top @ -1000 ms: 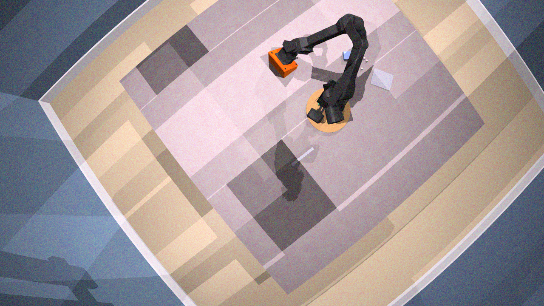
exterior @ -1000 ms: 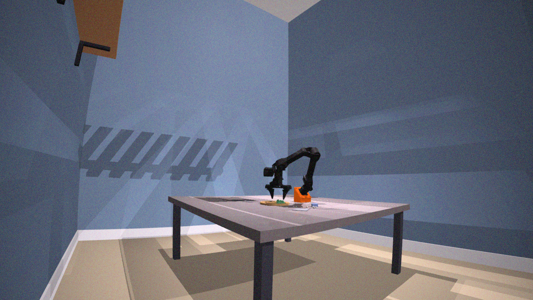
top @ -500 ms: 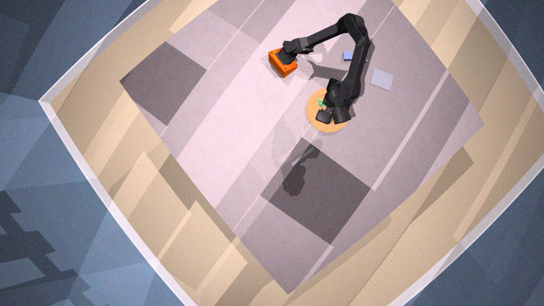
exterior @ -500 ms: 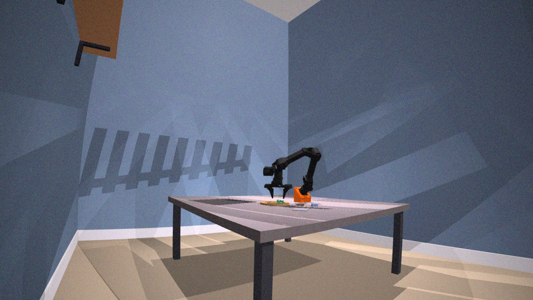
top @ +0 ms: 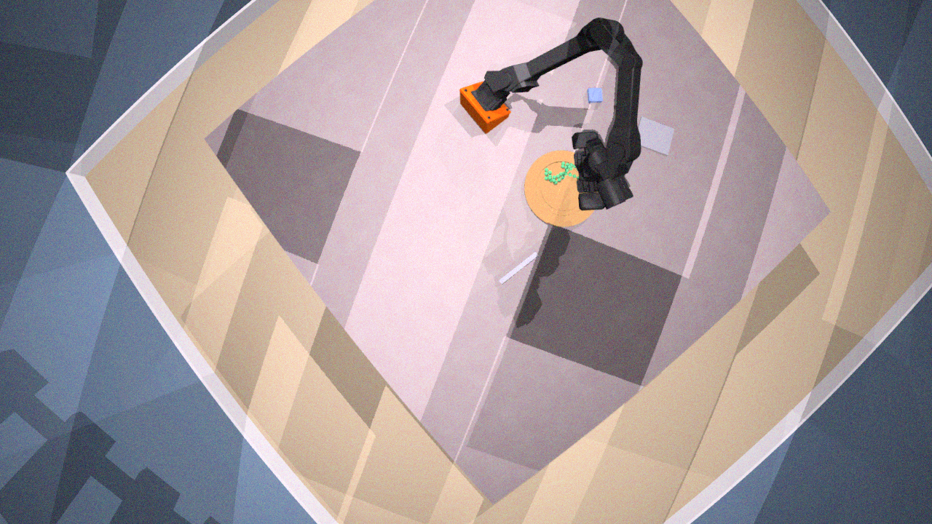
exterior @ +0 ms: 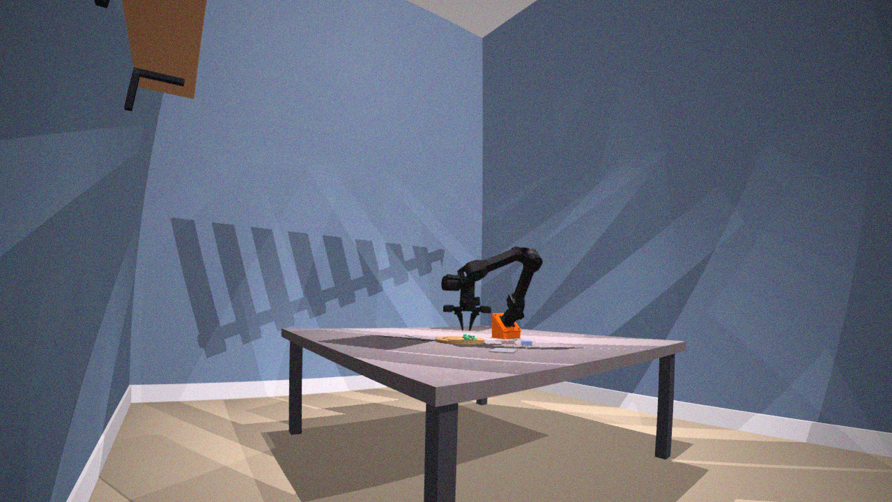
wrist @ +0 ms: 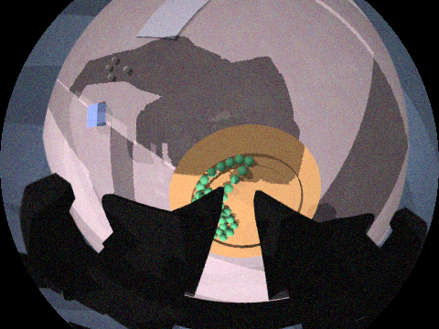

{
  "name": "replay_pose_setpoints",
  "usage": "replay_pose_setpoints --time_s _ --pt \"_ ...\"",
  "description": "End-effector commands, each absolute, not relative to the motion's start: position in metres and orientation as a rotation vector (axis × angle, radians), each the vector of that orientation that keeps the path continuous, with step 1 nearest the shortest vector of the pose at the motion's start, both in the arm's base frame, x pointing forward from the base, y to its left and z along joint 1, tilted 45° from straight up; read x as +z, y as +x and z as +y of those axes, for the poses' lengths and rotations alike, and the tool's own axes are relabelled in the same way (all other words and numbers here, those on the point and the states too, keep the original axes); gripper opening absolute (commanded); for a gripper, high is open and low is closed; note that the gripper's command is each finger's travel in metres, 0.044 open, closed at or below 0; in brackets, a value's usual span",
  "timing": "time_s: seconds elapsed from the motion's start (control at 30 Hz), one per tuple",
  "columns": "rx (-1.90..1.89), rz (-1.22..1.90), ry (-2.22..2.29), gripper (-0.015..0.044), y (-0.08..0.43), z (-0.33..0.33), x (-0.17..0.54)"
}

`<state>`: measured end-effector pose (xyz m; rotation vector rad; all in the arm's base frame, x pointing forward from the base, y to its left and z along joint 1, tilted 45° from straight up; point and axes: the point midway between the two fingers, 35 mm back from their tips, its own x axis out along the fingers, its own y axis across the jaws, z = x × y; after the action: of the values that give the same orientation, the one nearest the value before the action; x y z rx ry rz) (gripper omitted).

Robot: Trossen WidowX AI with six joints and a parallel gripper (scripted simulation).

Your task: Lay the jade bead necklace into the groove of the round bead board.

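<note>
Hangs over the board (top: pixel 540 201) (exterior: pixel 445 342) (wrist: pixel 283 137) with jaws partly apart, gripping nothing. Probably needs shifting toward the necklace (top: pixel 555 180) (exterior: pixel 469 337) (wrist: pixel 230 162), mostly left in the wrist view.

The green bead necklace (top: pixel 555 177) (exterior: pixel 469 337) (wrist: pixel 230 219) lies folded and bunched, only partly along the groove, on the round tan board (top: pixel 542 204) (exterior: pixel 444 340) (wrist: pixel 313 183), flat, well inside the desk's edges and corners.

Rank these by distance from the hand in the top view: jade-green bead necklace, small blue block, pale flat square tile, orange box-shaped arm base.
1. Jade-green bead necklace: just left of the hand.
2. Small blue block, above, and pale flat square tile, right: too close to call.
3. Orange box-shaped arm base: upper left.
</note>
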<state>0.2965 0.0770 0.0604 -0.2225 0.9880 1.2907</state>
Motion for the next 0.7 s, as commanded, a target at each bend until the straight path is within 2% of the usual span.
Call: replay_pose_setpoints --time_s 0.0,0.67 --pt "1.297 0.993 -0.215 0.012 0.294 0.085 0.054" --pt "1.296 0.991 -0.217 0.012 0.293 0.098 0.041"
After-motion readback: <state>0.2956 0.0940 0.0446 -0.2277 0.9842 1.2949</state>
